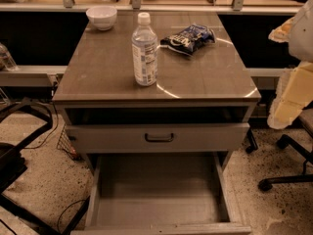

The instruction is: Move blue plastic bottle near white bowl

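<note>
The plastic bottle (145,50) stands upright near the middle of the grey table top (98,77). It is clear, with a white cap and a pale printed label. The white bowl (101,17) sits at the table's far left corner, well apart from the bottle. My arm shows as pale shapes at the right edge of the view. My gripper (282,32) is high at the right, beyond the table's right side, far from the bottle and holding nothing that I can see.
A dark blue snack bag (189,38) lies right of the bottle towards the back. Below the top, one drawer (159,137) is part open and the bottom drawer (159,199) is pulled far out. An office chair base (286,173) stands at the right.
</note>
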Robot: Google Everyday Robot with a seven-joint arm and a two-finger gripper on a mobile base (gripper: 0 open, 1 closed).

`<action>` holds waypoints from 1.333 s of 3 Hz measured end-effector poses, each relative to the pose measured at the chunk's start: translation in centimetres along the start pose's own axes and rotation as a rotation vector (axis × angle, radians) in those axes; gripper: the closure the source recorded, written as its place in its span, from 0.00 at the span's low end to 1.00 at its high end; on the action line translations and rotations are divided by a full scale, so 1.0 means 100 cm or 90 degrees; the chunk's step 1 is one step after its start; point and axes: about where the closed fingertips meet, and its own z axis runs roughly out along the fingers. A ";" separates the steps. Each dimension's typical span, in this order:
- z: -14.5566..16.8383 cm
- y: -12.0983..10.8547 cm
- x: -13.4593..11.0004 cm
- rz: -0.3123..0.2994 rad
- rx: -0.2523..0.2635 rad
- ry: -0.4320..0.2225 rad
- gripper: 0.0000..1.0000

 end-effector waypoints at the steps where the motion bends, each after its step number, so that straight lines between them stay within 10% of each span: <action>1: 0.000 0.000 0.000 0.000 0.000 0.000 0.00; 2: 0.004 -0.006 -0.010 0.022 0.010 -0.046 0.00; 4: 0.039 -0.069 -0.064 0.125 0.046 -0.343 0.00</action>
